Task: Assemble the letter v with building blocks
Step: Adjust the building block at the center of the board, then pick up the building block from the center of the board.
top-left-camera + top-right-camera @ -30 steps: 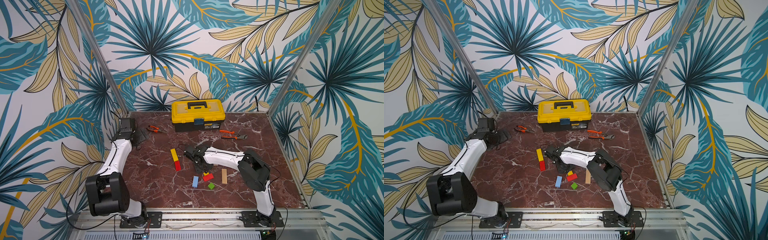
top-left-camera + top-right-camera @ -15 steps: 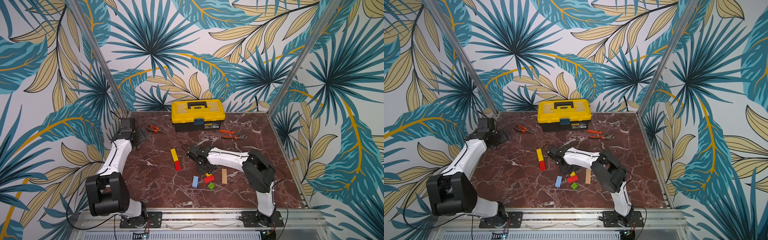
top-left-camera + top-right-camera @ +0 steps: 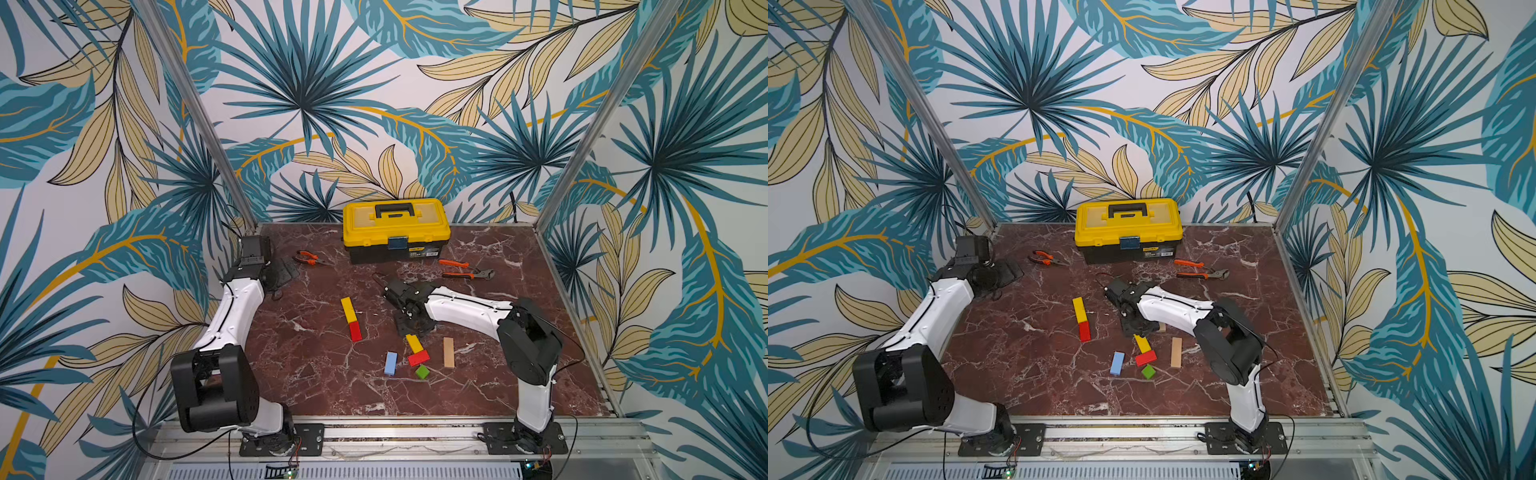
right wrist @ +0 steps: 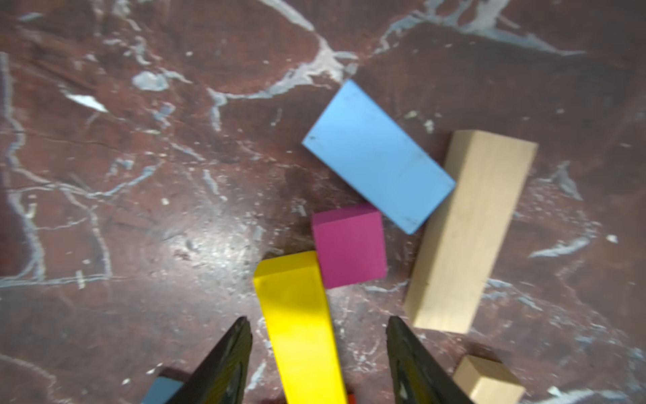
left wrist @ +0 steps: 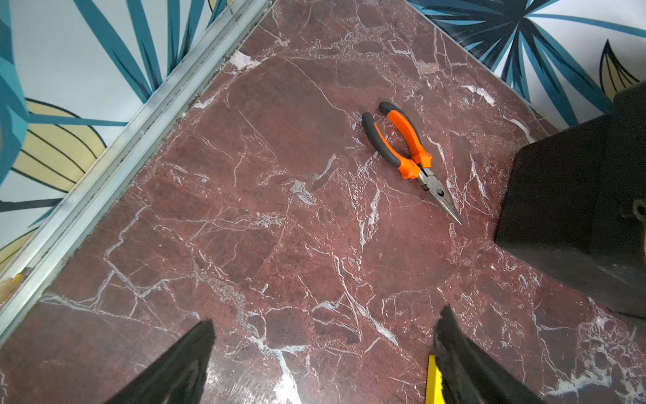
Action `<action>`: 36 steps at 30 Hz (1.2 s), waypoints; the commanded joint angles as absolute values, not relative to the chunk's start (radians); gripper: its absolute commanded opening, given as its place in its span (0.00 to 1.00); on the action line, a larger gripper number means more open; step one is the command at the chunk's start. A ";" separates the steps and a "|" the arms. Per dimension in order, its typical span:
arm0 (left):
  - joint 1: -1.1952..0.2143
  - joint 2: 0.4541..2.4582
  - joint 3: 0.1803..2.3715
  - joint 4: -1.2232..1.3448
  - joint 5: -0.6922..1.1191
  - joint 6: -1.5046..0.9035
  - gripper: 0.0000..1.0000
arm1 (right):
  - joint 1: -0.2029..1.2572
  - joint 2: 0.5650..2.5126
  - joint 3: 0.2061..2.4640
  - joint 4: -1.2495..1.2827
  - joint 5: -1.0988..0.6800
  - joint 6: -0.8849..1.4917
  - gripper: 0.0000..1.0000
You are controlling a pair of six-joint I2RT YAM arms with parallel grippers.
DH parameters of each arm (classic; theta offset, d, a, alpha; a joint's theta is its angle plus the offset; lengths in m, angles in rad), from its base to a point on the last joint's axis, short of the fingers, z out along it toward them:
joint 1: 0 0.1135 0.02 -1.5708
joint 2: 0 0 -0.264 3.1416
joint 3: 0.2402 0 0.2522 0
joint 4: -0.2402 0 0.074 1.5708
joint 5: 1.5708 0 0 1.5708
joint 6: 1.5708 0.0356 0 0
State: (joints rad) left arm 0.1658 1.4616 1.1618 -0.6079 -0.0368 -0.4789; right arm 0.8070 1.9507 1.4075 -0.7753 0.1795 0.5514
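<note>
At back: toolbox (image 3: 396, 232) closed | left tool (image 5: 327, 316) spread | right tool (image 4: 318, 319) parted astride yellow bar (image 4: 297, 307)

Dark red marble table (image 3: 316, 386) with white veins. White walls (image 3: 374, 104) patterned with large teal and tan palm leaves. The far toolbox (image 3: 395, 224) has a yellow lid and black base. The pliers (image 5: 402, 143) have orange and black handles. The arms (image 3: 232, 316) are white with black joints. Blocks: left yellow bar (image 3: 347, 309), left red block (image 3: 355, 331), near yellow bar (image 3: 414, 343), near red block (image 3: 418, 358), green cube (image 3: 422, 371), light blue block (image 3: 390, 363), tan bar (image 3: 448, 352), magenta cube (image 4: 349, 246).
</note>
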 commanded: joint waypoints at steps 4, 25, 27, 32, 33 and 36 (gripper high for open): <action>0.181 1.463 1.154 -0.588 -0.035 -0.467 0.99 | 0.785 1.963 1.371 -0.743 0.117 0.580 0.65; 0.181 1.461 1.154 -0.591 -0.038 -0.466 0.99 | 0.754 2.034 1.413 -0.727 0.084 0.583 0.67; 0.181 1.462 1.154 -0.591 -0.038 -0.465 0.99 | 0.754 2.043 1.427 -0.728 0.081 0.577 0.67; 0.182 1.462 1.154 -0.591 -0.038 -0.465 0.99 | 0.753 2.068 1.457 -0.733 0.084 0.565 0.67; 0.182 1.461 1.154 -0.591 -0.039 -0.465 0.99 | 0.754 2.072 1.463 -0.734 0.085 0.563 0.67; 0.182 1.463 1.156 -0.590 -0.038 -0.465 0.99 | 0.753 2.085 1.482 -0.740 0.093 0.552 0.67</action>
State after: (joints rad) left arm 0.1673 1.4616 1.1618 -0.6083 -0.0368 -0.4786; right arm 0.7532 2.0449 1.4586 -0.7315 0.0891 0.5682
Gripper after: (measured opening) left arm 0.994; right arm 0.672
